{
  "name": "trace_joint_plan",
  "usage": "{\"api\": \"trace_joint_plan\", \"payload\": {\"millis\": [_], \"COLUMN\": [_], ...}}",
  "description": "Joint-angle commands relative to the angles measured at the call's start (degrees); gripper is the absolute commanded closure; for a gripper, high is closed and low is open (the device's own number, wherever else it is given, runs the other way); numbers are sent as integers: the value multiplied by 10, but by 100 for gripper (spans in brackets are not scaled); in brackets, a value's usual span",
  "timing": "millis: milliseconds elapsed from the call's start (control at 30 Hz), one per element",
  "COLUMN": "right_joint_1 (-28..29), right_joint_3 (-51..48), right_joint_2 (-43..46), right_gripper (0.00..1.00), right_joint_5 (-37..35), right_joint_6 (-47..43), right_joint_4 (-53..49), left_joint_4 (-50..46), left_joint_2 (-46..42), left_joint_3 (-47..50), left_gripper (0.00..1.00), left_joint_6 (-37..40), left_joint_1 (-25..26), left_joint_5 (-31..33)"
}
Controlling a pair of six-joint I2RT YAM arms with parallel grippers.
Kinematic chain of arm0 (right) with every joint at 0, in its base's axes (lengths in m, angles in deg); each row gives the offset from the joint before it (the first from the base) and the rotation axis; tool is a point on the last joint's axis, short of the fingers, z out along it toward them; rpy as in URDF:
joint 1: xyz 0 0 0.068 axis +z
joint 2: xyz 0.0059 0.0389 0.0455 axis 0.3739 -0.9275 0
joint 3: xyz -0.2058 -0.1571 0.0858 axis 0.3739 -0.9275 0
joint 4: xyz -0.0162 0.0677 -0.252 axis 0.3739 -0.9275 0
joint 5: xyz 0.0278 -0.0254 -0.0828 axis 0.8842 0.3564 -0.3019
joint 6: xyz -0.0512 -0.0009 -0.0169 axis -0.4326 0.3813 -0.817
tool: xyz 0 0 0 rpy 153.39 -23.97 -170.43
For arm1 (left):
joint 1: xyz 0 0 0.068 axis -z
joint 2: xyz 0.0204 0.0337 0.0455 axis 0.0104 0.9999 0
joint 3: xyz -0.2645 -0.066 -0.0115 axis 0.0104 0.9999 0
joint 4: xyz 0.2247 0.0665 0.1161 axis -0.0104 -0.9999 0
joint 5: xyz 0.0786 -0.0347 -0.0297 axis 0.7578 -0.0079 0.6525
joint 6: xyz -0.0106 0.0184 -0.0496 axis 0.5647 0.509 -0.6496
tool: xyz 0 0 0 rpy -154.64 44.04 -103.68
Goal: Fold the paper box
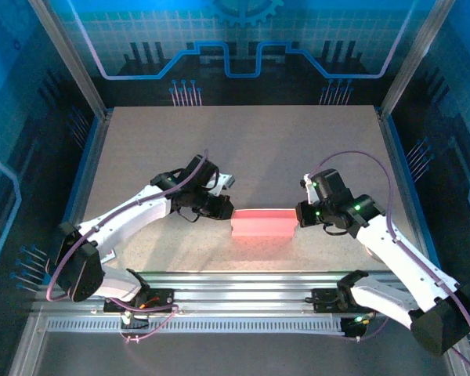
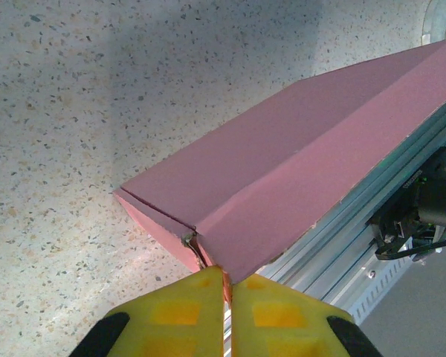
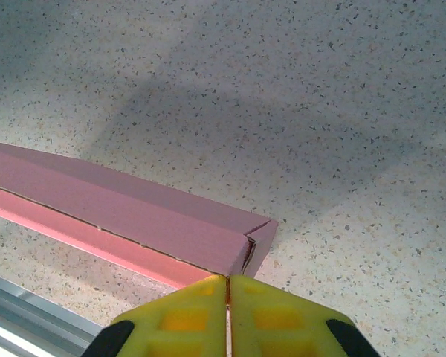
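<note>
near the front edge of the desk (image 1: 243, 141), centred: paper box (image 1: 262, 225) lies long axis left-right. left gripper (image 1: 225, 210) pinches its left end, right gripper (image 1: 299, 213) its right end; neither nearer.

1. The left arm (image 1: 133, 210), at the lower left of the overhead view, has white shells and black joints.
2. The right arm (image 1: 399, 254), at the lower right, matches it; green lights (image 1: 357, 206) glow near its wrist.
3. A purple cable (image 1: 50, 270) loops along each arm.
4. Black base blocks (image 1: 145, 300) sit at the bottom edge.
5. The left claw (image 2: 227, 277) and right claw (image 3: 227, 281) have yellow fingers (image 2: 175, 312) with square recesses and black backing.
</note>
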Motion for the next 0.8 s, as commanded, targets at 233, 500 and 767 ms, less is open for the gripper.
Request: {"api": "trace_joint_plan", "payload": {"millis": [233,500,767], "right_joint_1": [24,30,29], "right_joint_3": [-13,-36,-38], "right_joint_2": [-2,23,60], "right_gripper": [90,89,79], "right_joint_5": [3,-25,-37], "right_joint_6": [-1,22,38], "right_joint_4": [-10,-3,-4], "left_joint_4": [-10,-10,-10], "left_joint_2": [11,6,4], "left_joint_3": [16,26,30], "left_gripper": [90,90,90], "left_joint_6": [-8,-14,-13], "left_joint_1": [10,22,28], "left_joint_5": [9,28,37]}}
